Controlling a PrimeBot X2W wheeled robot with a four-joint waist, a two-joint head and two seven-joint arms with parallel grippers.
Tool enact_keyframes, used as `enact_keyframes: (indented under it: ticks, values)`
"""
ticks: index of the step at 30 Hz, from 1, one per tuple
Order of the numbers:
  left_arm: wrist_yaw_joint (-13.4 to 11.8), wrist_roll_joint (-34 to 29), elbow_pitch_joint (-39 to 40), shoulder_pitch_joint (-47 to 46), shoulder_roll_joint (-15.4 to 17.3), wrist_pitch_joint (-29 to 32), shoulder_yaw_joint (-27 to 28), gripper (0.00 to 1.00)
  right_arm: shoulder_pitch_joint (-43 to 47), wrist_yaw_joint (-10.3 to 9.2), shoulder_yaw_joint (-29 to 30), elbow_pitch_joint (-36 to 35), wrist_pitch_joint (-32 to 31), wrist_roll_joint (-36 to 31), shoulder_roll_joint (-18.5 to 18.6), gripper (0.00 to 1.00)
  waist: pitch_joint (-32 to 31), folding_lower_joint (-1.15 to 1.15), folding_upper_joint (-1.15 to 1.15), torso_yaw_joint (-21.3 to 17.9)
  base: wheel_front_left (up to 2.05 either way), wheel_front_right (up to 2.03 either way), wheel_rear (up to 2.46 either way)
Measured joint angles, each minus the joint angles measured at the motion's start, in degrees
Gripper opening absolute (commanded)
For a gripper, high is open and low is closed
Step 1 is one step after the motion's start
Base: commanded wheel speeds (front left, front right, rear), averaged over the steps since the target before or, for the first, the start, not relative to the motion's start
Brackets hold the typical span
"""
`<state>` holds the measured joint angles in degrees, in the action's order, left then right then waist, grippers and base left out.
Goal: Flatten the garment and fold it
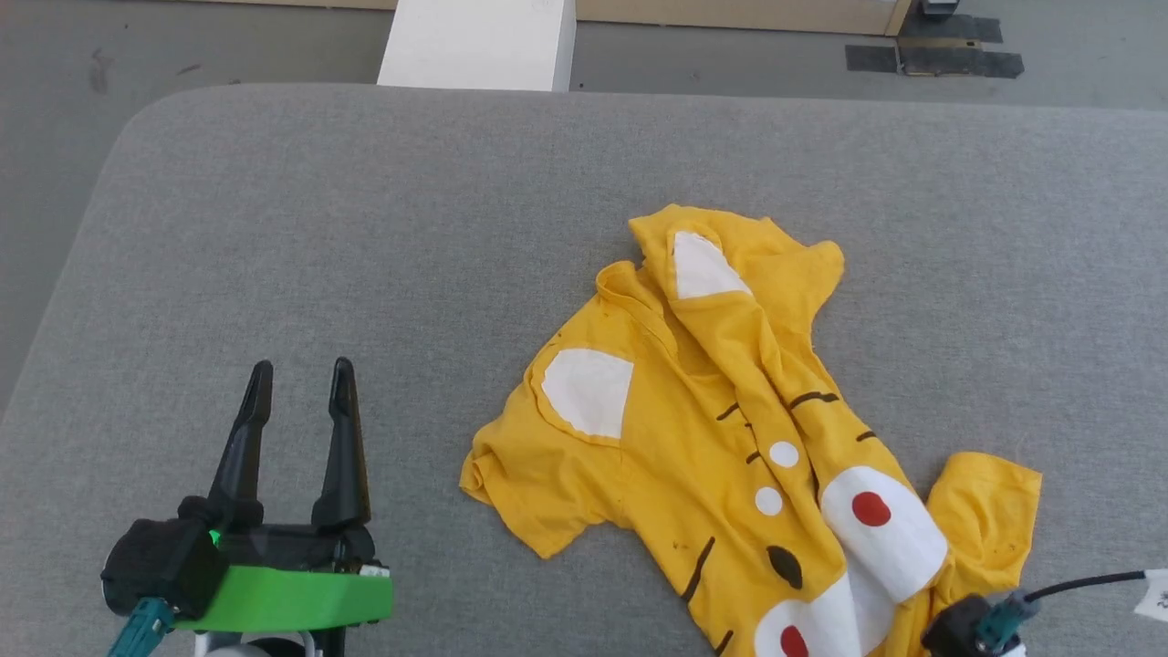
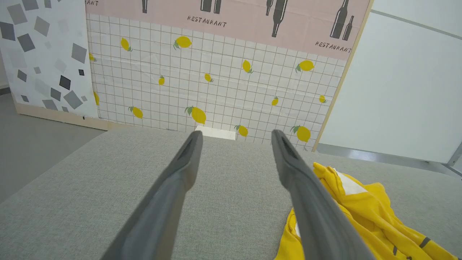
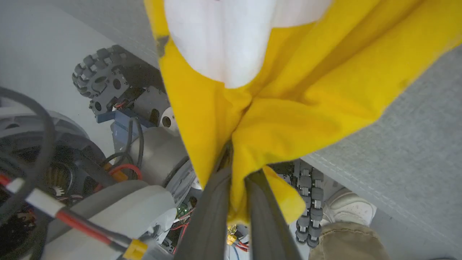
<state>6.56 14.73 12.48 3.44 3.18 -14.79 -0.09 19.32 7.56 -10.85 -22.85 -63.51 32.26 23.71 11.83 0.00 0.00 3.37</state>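
One garment, a yellow short-sleeved T-shirt with a cartoon animal face, is lying crumpled on a grey fabric-covered worktop, sitting toward 4 o'clock in the head view. A thick ridge of cloth is running down its middle, one sleeve is lying spread at about 8 o'clock of the shirt, and its near end is spilling over the worktop's near edge at 5 o'clock. There the right gripper is pinching that overhanging yellow cloth, its jaws closed tight on a bunched fold. The left gripper is hovering at 8 o'clock in the head view, well apart from the shirt, its jaws standing wide and holding nothing. Judging by this, flattening is only beginning: the shirt is needing to be pulled out smooth, and no fold is made yet. Counting outward: two grippers, one white box beyond the far edge at 12 o'clock, and one pale shoe of a person standing below the worktop.
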Motion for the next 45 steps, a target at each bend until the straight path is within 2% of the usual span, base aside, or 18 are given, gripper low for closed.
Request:
enact_keyframes:
  ticks: [6,8,11,15,18,27,28,29,30,36,41,45]
  values:
    - [0.00,0.48,-0.29,-0.05,-0.02,0.00,0.11,1.00,-5.14,0.00,-2.42,-4.68,7.54,1.35,-3.19,1.00,0.19,0.00,0.00,-0.41,0.00,0.00,0.00]
    - [0.00,0.48,-0.21,-0.07,-0.03,0.00,0.26,1.00,-8.18,0.00,-1.23,-6.34,11.11,2.30,-5.34,1.00,0.28,0.00,0.00,-0.53,0.00,0.00,0.00]
    - [0.00,0.48,-0.02,-0.25,-0.04,0.00,0.54,1.00,-14.90,0.00,1.91,-6.79,18.50,-1.65,-6.04,1.00,0.78,0.00,0.00,-0.57,0.00,0.00,0.00]
    - [0.01,0.48,0.18,-0.57,-0.04,0.00,0.49,1.00,-21.25,-0.01,6.22,-0.63,27.85,-12.66,-5.89,1.00,1.66,0.00,0.00,-0.25,0.00,0.00,0.00]
    - [0.02,0.47,0.27,-1.05,-0.05,0.00,0.54,1.00,-22.41,0.00,6.25,6.09,31.23,-17.63,-6.00,1.00,2.22,0.00,0.00,0.38,0.00,0.00,0.00]
    - [0.44,0.47,0.37,-2.24,-0.08,0.00,0.49,1.00,-26.09,0.00,2.61,20.75,33.04,-20.17,-6.79,1.00,4.42,0.00,0.00,2.70,0.00,0.00,0.00]
    - [0.44,0.47,0.38,-2.46,-0.08,0.00,0.51,1.00,-26.66,0.00,2.03,22.24,33.03,-20.19,-6.79,0.80,4.74,0.00,0.00,2.93,0.00,0.00,0.00]
    - [0.44,0.47,0.36,-2.64,-0.08,0.00,0.52,1.00,-27.18,0.00,1.54,23.68,33.03,-20.19,-6.84,0.15,5.04,0.00,0.00,3.15,0.00,0.00,0.00]
    - [0.45,0.47,0.36,-2.77,-0.08,0.00,0.53,1.00,-27.67,0.00,1.38,24.90,33.03,-20.15,-7.02,0.00,5.30,0.00,0.00,3.33,0.00,0.00,0.00]
    - [0.45,0.47,0.24,-3.09,-0.08,0.00,0.93,1.00,-31.00,0.04,2.85,27.83,34.54,-21.14,-8.02,0.00,6.00,0.01,0.00,3.20,0.00,0.00,0.00]
    - [0.46,0.48,-0.03,-3.47,-0.09,0.00,0.98,1.00,-30.14,0.03,10.54,26.92,34.79,-24.31,-8.00,0.00,5.43,0.01,0.00,2.21,0.00,0.00,0.00]
    - [0.46,0.86,-0.49,-3.45,-0.10,0.00,0.75,1.00,-23.65,0.02,18.84,23.13,33.07,-26.68,-9.22,0.00,4.68,0.00,0.00,1.70,0.00,0.00,0.00]
